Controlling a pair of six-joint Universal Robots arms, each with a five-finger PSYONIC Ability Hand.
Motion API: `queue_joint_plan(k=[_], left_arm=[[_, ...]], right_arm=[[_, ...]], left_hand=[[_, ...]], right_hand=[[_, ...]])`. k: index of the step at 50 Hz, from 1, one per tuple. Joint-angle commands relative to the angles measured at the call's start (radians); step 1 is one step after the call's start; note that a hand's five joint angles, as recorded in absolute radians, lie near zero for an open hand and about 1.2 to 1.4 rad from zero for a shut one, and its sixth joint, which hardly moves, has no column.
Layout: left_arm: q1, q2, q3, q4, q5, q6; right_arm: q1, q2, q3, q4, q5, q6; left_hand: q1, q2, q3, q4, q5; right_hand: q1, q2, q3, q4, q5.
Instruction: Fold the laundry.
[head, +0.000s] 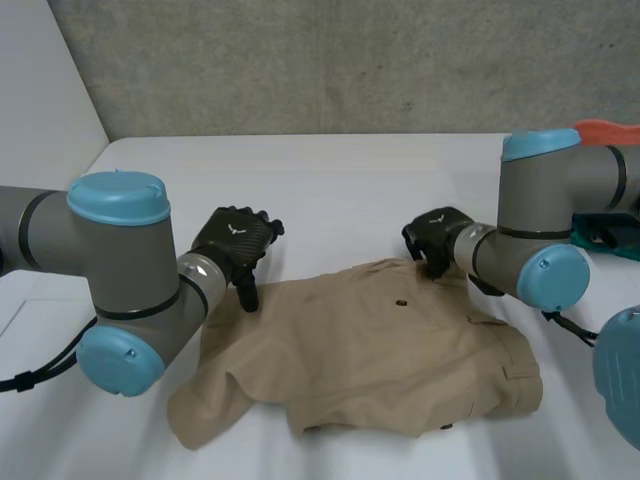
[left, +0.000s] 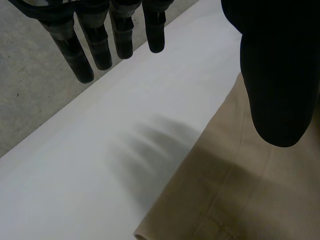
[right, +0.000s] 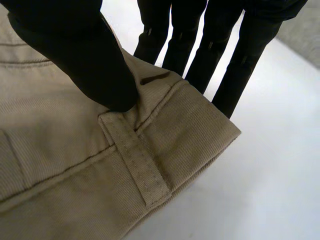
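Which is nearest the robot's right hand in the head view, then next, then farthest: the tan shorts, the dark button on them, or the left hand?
1. Tan shorts: the right hand touches their waistband corner.
2. Dark button: close by, mid-shorts.
3. Left hand: across the shorts, at their opposite edge.

Left arm (head: 110, 270) and right arm (head: 540, 220) are thick grey tubes with round joints, light-blue caps and thin dark bands. The left hand (head: 235, 245) is matte black with a small white emblem; the right hand (head: 435, 235) is black with a silvery wrist collar.
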Motion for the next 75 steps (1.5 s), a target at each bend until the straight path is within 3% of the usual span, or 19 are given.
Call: queue_joint_plan(k=[1, 4, 8, 13, 17, 18, 22, 25, 30, 34, 39, 41, 46, 52, 63, 70, 75], left_arm=[[0.000, -0.016, 0.003, 0.003, 0.006, 0.000], [0.000, -0.042, 0.012, 0.004, 0.007, 0.000], [0.001, -0.081, 0.041, 0.006, 0.006, 0.000], [0.007, -0.133, 0.081, 0.004, 0.000, 0.002], [0.010, -0.154, 0.096, 0.007, -0.002, 0.002], [0.015, -0.153, 0.099, 0.016, -0.002, 0.002], [0.033, -0.141, 0.118, 0.073, -0.009, 0.003], [0.036, -0.125, 0.159, 0.162, -0.008, 0.006], [0.044, -0.084, 0.266, 0.322, -0.003, 0.011], [0.047, -0.075, 0.384, 0.513, -0.005, 0.005], [0.070, -0.038, 0.495, 0.748, -0.013, -0.004], [0.073, -0.026, 0.504, 0.762, -0.014, -0.017], [0.076, 0.014, 0.491, 0.758, -0.006, -0.099], [0.078, 0.019, 0.371, 0.718, 0.004, -0.103], [0.069, -0.072, 0.081, 0.629, 0.018, -0.037], [0.059, -0.128, -0.054, 0.465, 0.018, 0.136], [0.059, -0.113, -0.117, 0.415, 0.014, 0.209]], right_arm=[[0.010, -0.324, 0.205, -0.089, -0.040, 0.010], [0.015, -0.505, 0.291, -0.102, -0.107, 0.004], [0.013, -0.606, 0.358, -0.104, -0.182, 0.016], [0.006, -0.719, 0.420, -0.101, -0.204, 0.014], [0.001, -0.745, 0.458, -0.112, -0.206, 0.010], [0.001, -0.744, 0.458, -0.110, -0.199, 0.010], [-0.010, -0.713, 0.446, -0.109, -0.192, 0.002], [-0.026, -0.592, 0.390, -0.113, -0.164, -0.007], [-0.017, -0.428, 0.154, -0.136, -0.045, -0.001], [-0.005, -0.319, -0.131, -0.355, 0.096, 0.040], [-0.004, -0.325, -0.226, -0.604, 0.163, 0.123], [-0.004, -0.351, -0.221, -0.650, 0.170, 0.138], [-0.004, -0.382, -0.188, -0.652, 0.163, 0.137], [-0.004, -0.374, -0.083, -0.633, 0.132, 0.135], [-0.002, -0.192, 0.096, -0.465, 0.115, 0.017], [-0.013, -0.135, 0.253, -0.391, 0.104, -0.059], [-0.020, -0.152, 0.348, -0.385, 0.101, -0.062]], left_hand=[[-0.013, -0.030, -0.029, -0.022, -0.015], [-0.016, -0.033, -0.032, -0.025, -0.018], [-0.014, -0.030, -0.029, -0.022, -0.015], [0.077, 0.061, 0.062, 0.068, 0.075], [1.038, 1.022, 1.023, 1.030, 1.036], [1.150, 1.134, 1.135, 1.142, 1.149], [1.152, 1.136, 1.136, 1.143, 1.150], [1.152, 1.136, 1.136, 1.143, 1.150], [1.152, 1.136, 1.136, 1.143, 1.150], [1.152, 1.136, 1.136, 1.143, 1.150], [1.152, 1.136, 1.136, 1.143, 1.150], [1.152, 1.136, 1.136, 1.143, 1.150], [1.152, 1.136, 1.136, 1.143, 1.150], [1.152, 1.136, 1.136, 1.143, 1.150], [1.143, 1.127, 1.128, 1.135, 1.141], [0.663, 0.647, 0.648, 0.655, 0.661], [0.492, 0.476, 0.476, 0.483, 0.490]], right_hand=[[0.303, 0.231, 0.228, 0.206, 0.263], [0.303, 0.231, 0.228, 0.206, 0.263], [0.303, 0.231, 0.228, 0.206, 0.263], [0.303, 0.231, 0.228, 0.206, 0.263], [0.303, 0.231, 0.228, 0.206, 0.263], [0.303, 0.231, 0.228, 0.206, 0.263], [0.303, 0.231, 0.228, 0.206, 0.263], [0.303, 0.231, 0.228, 0.206, 0.263], [0.303, 0.231, 0.228, 0.206, 0.263], [0.303, 0.231, 0.228, 0.206, 0.263], [0.303, 0.231, 0.228, 0.206, 0.263], [0.303, 0.231, 0.228, 0.206, 0.263], [0.303, 0.231, 0.228, 0.206, 0.263], [0.303, 0.231, 0.228, 0.206, 0.263], [0.303, 0.231, 0.228, 0.206, 0.263], [0.303, 0.231, 0.228, 0.206, 0.263], [0.303, 0.231, 0.228, 0.206, 0.263]])
